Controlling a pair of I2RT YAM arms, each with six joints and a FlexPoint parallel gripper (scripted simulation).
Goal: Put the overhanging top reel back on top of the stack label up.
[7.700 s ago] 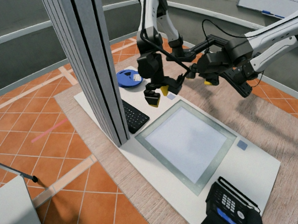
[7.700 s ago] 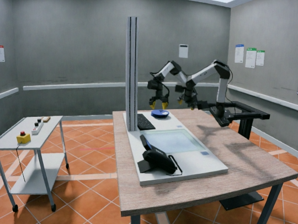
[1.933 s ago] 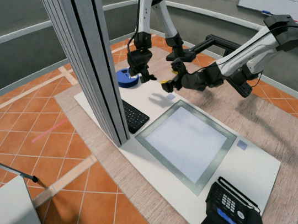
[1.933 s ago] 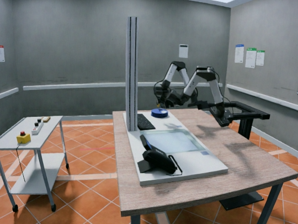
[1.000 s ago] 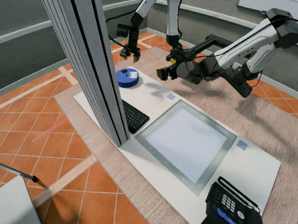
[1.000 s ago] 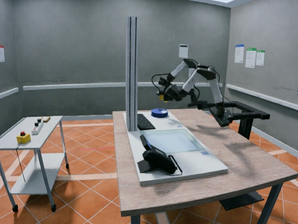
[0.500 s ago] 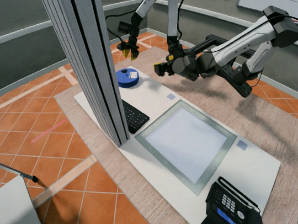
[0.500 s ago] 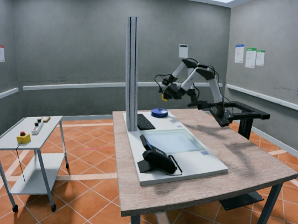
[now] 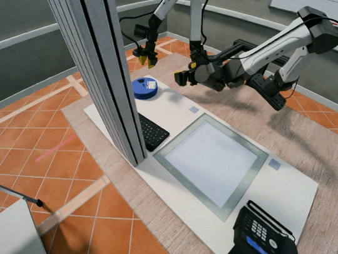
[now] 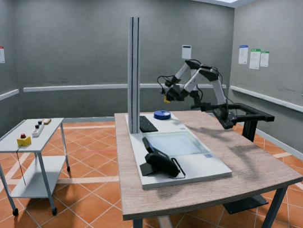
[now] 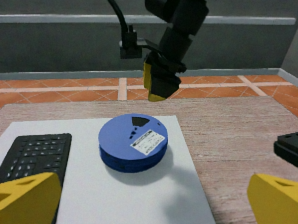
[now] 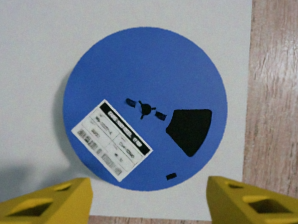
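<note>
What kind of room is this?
Probably a robot lab or workshop: there are two robot arms, a table with a glowing panel, and a cart with a red-topped button box.

Blue reel stack [image 9: 144,89] label up, black keyboard [image 9: 154,131], jaws [image 9: 146,61] above, apart

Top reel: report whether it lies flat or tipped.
Flat, label up: the left wrist view shows the top reel level on the stack.
</note>
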